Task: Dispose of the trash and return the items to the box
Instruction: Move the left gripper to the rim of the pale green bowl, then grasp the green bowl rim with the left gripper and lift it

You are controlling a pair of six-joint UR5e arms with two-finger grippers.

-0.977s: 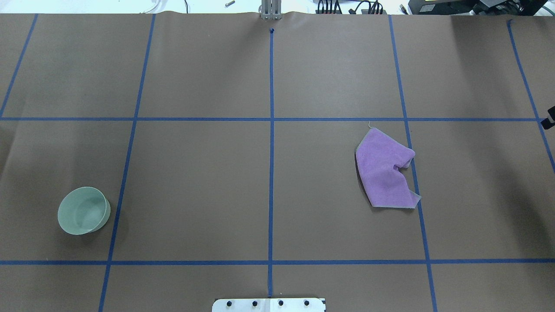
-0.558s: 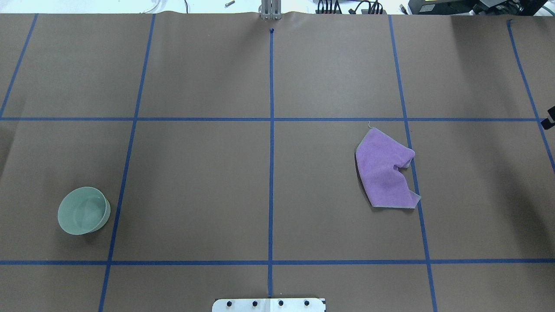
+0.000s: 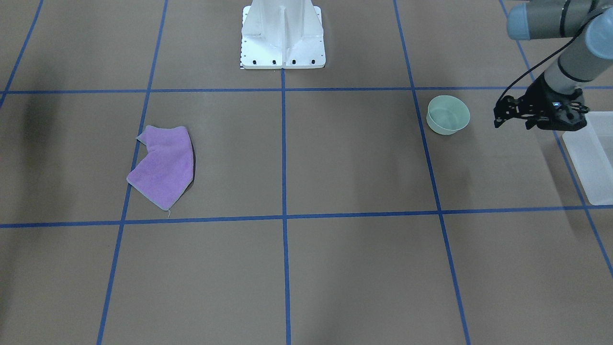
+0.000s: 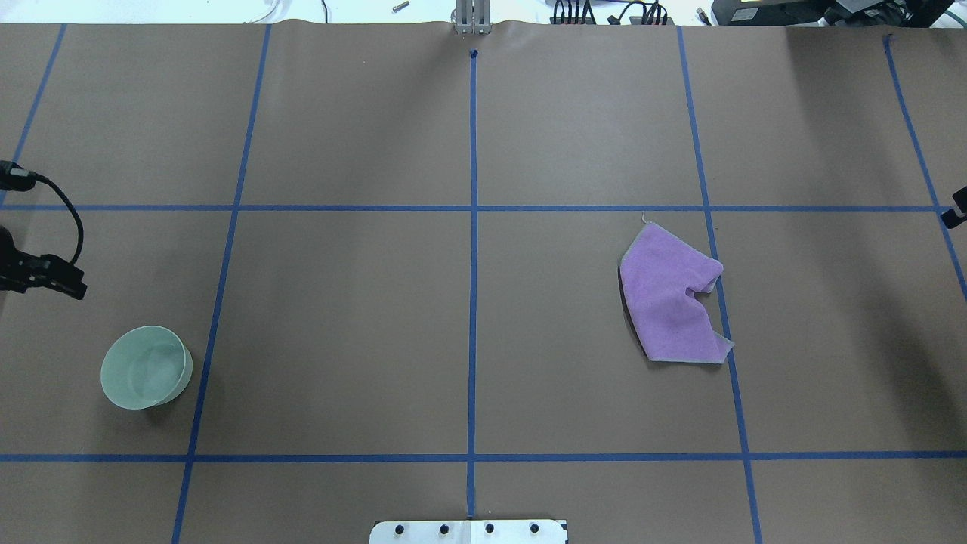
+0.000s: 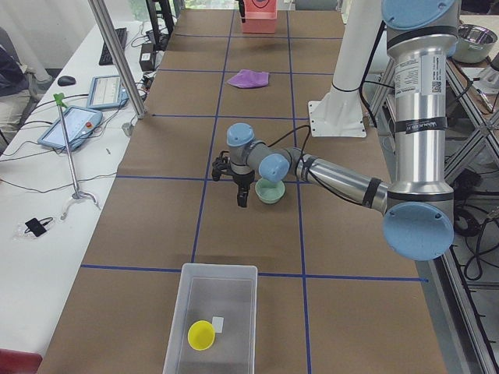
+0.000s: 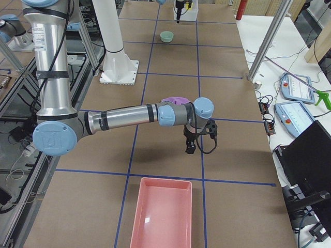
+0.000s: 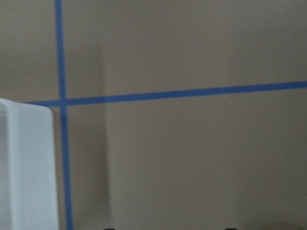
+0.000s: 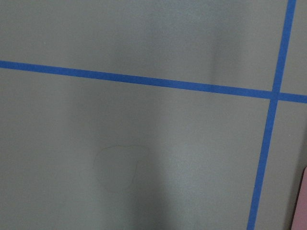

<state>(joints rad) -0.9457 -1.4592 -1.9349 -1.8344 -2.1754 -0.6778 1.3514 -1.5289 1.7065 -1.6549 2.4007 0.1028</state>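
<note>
**Purple cloth** (image 3: 163, 165): left of centre in the front-facing view, lying rumpled. It is probably soft and limp, so you pinch it at a raised fold.

**Mint-green bowl** (image 3: 448, 115): upper right, upright, empty, standing alone. Reckon it light, stiff and slick-walled. Take the rim with one finger inside and one outside, or it may skid.

**Left gripper** (image 3: 512, 123): just right of the bowl, not touching it. Its fingers are spread and hold nothing.

**Box** (image 3: 591, 158): at the right edge. In the left side view the yellow cup (image 5: 201, 335) already sits inside.

**Right gripper** (image 6: 189, 149): near the cloth in the right side view. It is spread.
</note>
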